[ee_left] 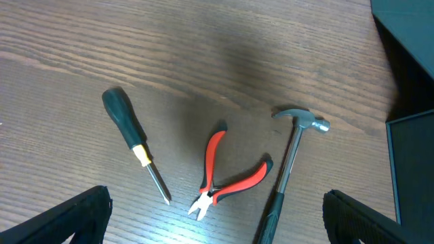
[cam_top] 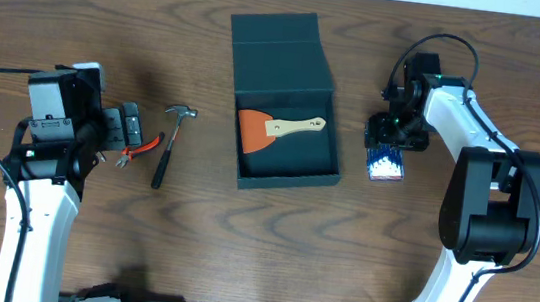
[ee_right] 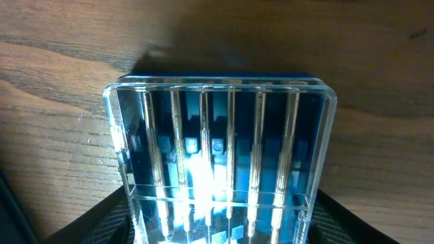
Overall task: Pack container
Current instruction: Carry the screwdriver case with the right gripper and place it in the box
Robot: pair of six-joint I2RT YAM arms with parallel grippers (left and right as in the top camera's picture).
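Item 1, left gripper [ee_left: 217, 220]: fingers spread wide, holding nothing, poised over three loose tools. Item 2, screwdriver [ee_left: 132, 142]: dark handle, on the table at 9 o'clock of the pliers. Item 3, pliers [ee_left: 224, 173]: red handles, loose. Item 4, hammer [cam_top: 172, 146]: at 3 o'clock of the pliers and 9 o'clock of the container. Item 5, container [cam_top: 287, 181]: mid-table, lid thrown back toward 12 o'clock, one scraper [cam_top: 277, 129] inside. Item 6, bit case [ee_right: 220, 169]: blue with a clear lid, at 3 o'clock of the container and apart from it. Item 7, right gripper [cam_top: 387, 148]: fingers pressed to both sides of the bit case; whether it is lifted cannot be told. Step judged in hand: gripping the case. Next move calls for lifting and carrying it toward 9 o'clock, over the container wall.
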